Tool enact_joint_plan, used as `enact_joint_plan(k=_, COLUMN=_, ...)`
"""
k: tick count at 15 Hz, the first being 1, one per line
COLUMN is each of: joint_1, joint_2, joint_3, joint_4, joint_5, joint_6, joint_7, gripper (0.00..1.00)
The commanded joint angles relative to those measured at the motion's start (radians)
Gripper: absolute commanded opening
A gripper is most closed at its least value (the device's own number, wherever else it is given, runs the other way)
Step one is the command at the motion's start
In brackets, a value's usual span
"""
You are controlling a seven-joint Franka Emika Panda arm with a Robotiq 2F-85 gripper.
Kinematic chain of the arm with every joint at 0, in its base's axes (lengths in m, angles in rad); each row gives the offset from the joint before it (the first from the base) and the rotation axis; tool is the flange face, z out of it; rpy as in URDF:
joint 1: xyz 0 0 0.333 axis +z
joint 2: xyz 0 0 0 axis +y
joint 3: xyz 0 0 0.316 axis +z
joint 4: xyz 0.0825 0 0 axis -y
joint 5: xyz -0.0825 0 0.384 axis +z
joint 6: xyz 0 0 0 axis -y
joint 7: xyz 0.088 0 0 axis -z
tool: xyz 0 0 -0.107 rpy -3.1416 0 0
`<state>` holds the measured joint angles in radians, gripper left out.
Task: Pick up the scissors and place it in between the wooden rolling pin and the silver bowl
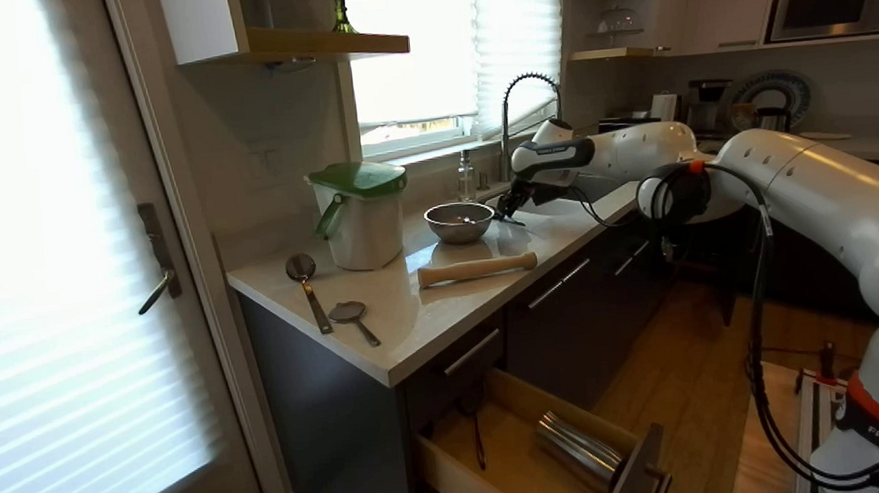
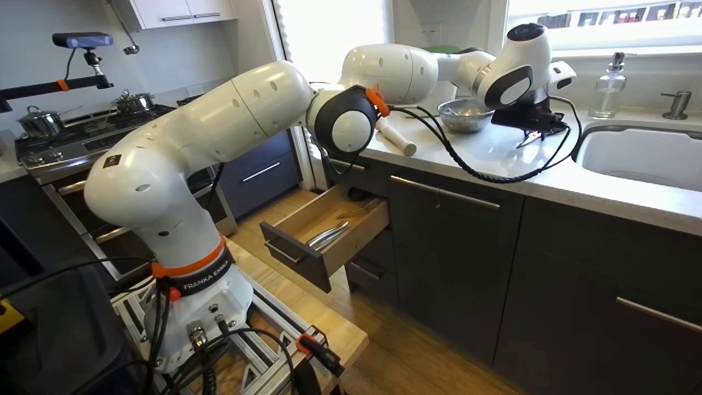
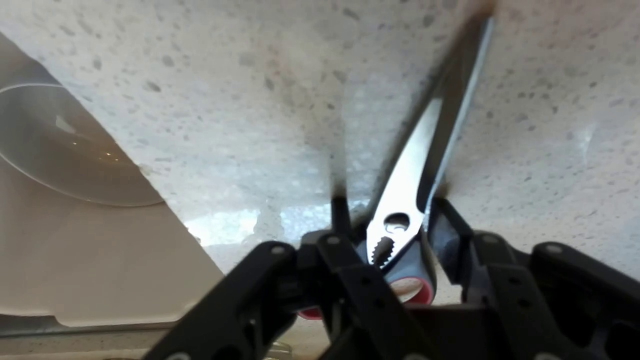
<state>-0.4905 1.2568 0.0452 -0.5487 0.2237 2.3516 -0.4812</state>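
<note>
The scissors (image 3: 407, 185), with silver blades and grey-red handles, lie at the counter surface in the wrist view. My gripper (image 3: 392, 220) has its fingers on either side of the pivot and handles, part of which they hide. Whether the fingers press on the scissors cannot be made out. In both exterior views the gripper (image 1: 510, 209) (image 2: 532, 137) is low over the counter beside the silver bowl (image 1: 460, 227) (image 2: 466, 116), on its sink side. The light wooden rolling pin (image 1: 477, 269) (image 2: 396, 137) lies nearer the counter's front edge. The scissors' blades can be made out under the gripper in the second exterior view.
A pale container with green lid (image 1: 364, 221) stands behind the bowl. A ladle (image 1: 308, 287) and small strainer (image 1: 348, 312) lie at the counter end. The sink (image 2: 647, 156) (image 3: 100, 275) borders the gripper. A soap bottle (image 2: 609, 90) stands behind it. A drawer (image 2: 329, 219) is open below.
</note>
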Motion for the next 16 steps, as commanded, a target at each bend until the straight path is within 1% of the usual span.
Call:
enact_joint_plan(k=1, joint_1=-0.006, joint_2=0.035, joint_3=0.007, joint_4=0.035, joint_5=0.002, joint_6=0.012, joint_7=-0.015, gripper=0.14)
enact_joint_plan(k=2, joint_1=-0.008, joint_2=0.034, joint_3=0.007, joint_4=0.033, joint_5=0.001, joint_6=0.008, joint_7=-0.013, gripper=0.06)
enact_joint_plan(k=3, joint_1=-0.009, joint_2=0.034, joint_3=0.007, joint_4=0.032, joint_5=0.002, joint_6=0.008, joint_7=-0.012, gripper=0.02)
enact_joint_plan(k=4, joint_1=-0.009, joint_2=0.033, joint_3=0.008, joint_4=0.032, joint_5=0.002, joint_6=0.007, joint_7=-0.013, gripper=0.06)
enact_joint_plan(k=7, joint_1=-0.014, joint_2=0.015, joint_3=0.020, joint_4=0.030, joint_5=0.015, joint_6=-0.017, joint_7=-0.004, gripper=0.06)
enact_joint_plan(k=11, joint_1=-0.033, joint_2=-0.031, joint_3=0.066, joint_4=0.028, joint_5=0.058, joint_6=-0.106, joint_7=0.013, gripper=0.06)
enact_joint_plan(k=15, joint_1=-0.046, joint_2=-0.060, joint_3=0.093, joint_4=0.053, joint_5=0.072, joint_6=-0.139, joint_7=0.015, gripper=0.06)
enact_joint_plan(k=16, joint_1=-0.049, joint_2=-0.005, joint_3=0.103, joint_4=0.176, joint_5=0.060, joint_6=-0.214, joint_7=0.036, gripper=0.06)
